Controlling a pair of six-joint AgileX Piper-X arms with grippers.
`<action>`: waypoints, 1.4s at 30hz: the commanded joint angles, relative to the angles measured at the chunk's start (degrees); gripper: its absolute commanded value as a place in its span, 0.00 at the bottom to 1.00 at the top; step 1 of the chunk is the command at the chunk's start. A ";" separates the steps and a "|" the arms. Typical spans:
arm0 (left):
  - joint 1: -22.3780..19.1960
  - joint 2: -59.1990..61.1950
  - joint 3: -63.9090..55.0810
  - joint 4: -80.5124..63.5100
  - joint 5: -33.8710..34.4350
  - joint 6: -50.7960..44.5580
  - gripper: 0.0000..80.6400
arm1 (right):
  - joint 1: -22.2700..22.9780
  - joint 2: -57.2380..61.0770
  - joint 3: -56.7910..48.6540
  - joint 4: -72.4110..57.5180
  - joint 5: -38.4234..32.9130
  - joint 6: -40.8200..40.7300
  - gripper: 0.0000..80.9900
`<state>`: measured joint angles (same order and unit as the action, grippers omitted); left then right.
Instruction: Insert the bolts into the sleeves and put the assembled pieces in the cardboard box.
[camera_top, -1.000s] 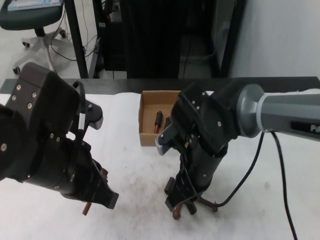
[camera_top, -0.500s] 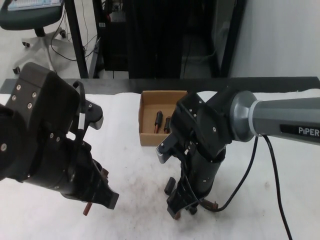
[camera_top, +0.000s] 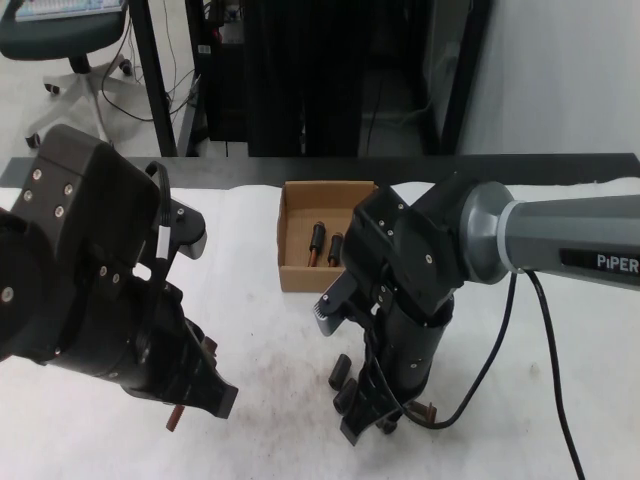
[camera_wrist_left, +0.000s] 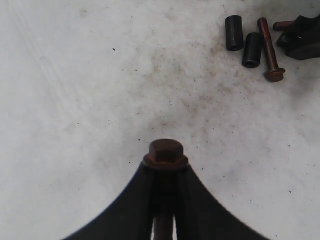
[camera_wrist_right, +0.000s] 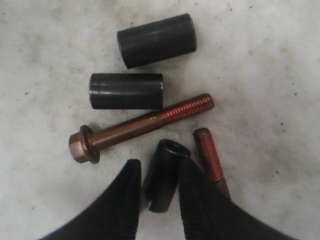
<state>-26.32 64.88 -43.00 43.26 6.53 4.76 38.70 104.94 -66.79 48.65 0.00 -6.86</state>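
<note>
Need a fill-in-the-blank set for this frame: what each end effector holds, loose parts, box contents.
1. The left end effector is shut on a ____.
2. The right end effector is shut on a black ____.
3. Near the right end effector, ____ loose sleeves lie on the bench.
4. The cardboard box holds ____ assembled pieces.
Missing words: bolt; sleeve; two; two.

bolt (camera_wrist_right: 142, 125) crowds sleeve (camera_wrist_right: 165, 172), bench (camera_wrist_left: 75, 75) seemingly open elsewhere
</note>
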 joint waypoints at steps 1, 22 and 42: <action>0.15 -0.88 -0.16 -0.64 0.43 0.21 0.00 | -0.02 0.03 0.01 1.70 -0.32 -0.52 0.32; 0.15 -0.88 -0.16 -0.64 0.43 0.21 0.00 | -0.02 0.03 0.01 1.46 1.41 4.33 0.43; 0.15 -0.88 -0.16 -0.64 0.43 0.21 0.00 | -0.02 0.03 0.23 1.53 1.41 4.33 0.43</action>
<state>-26.32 64.88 -43.00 43.26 6.53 4.76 38.70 105.01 -66.68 49.90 1.33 -2.59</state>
